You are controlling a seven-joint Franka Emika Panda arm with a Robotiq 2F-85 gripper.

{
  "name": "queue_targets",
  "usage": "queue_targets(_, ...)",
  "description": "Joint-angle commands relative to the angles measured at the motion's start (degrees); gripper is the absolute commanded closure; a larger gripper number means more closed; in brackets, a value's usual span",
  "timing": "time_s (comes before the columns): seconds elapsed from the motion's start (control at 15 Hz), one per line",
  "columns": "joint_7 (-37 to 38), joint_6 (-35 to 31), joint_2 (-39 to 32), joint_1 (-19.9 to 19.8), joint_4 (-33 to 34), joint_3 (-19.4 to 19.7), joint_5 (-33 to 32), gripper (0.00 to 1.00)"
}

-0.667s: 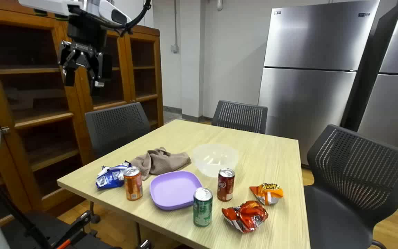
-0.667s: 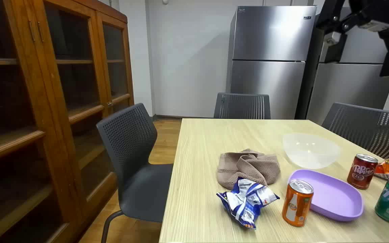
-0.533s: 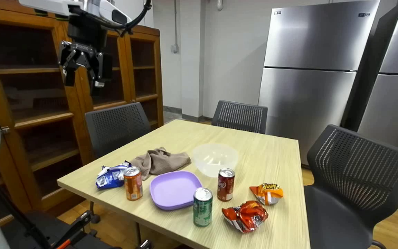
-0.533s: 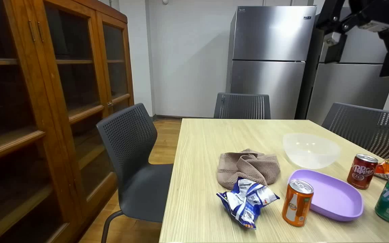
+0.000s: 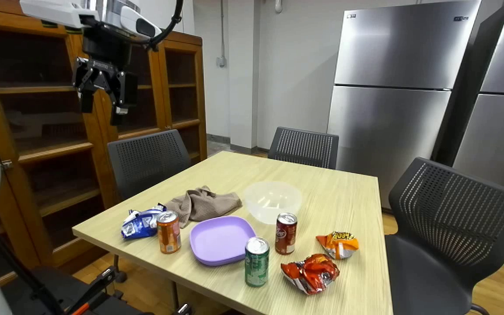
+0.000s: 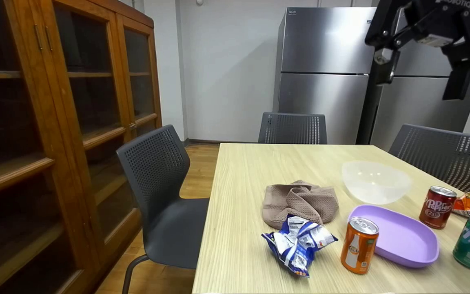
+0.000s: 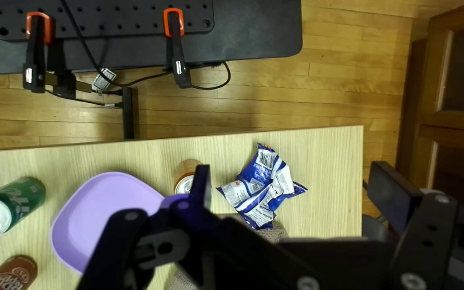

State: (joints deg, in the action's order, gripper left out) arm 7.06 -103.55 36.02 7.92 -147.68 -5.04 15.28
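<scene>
My gripper [image 5: 102,113] is open and empty, high above the table's near left corner; it shows in both exterior views [image 6: 418,83]. In the wrist view its fingers [image 7: 296,191] stand wide apart. Between them, far below, lies a crumpled blue and white snack bag [image 7: 262,187], also in an exterior view [image 5: 142,222]. Beside it stands an orange can [image 5: 169,232], partly hidden by a finger in the wrist view [image 7: 184,177]. A brown cloth [image 5: 206,205] lies behind the bag, touching it. A purple plate [image 5: 221,240] sits right of the can. The gripper touches nothing.
A translucent bowl [image 5: 273,201], a dark red can [image 5: 285,234], a green can [image 5: 257,262], a red bag [image 5: 311,273] and an orange bag [image 5: 339,245] stand on the table [image 5: 335,188]. Dark chairs [image 5: 446,236] surround it. A wooden cabinet [image 6: 96,122] stands to one side.
My gripper has moved slightly to the left in the second exterior view. It stays open. The things on the table have not moved.
</scene>
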Motion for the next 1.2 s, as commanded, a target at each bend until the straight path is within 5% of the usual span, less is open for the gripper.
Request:
queue_targets(0.0,5.4,-5.4,-0.7,-0.3,-2.7,-3.5,3.2,0.0)
queue_targets(0.6,20.6,-21.2,-6.0,0.4,-7.5,-9.7,9.4,0.0)
queue_targets(1.13,33.9,-33.7,-14.6,-0.1,-9.0,-14.1,6.2,0.0)
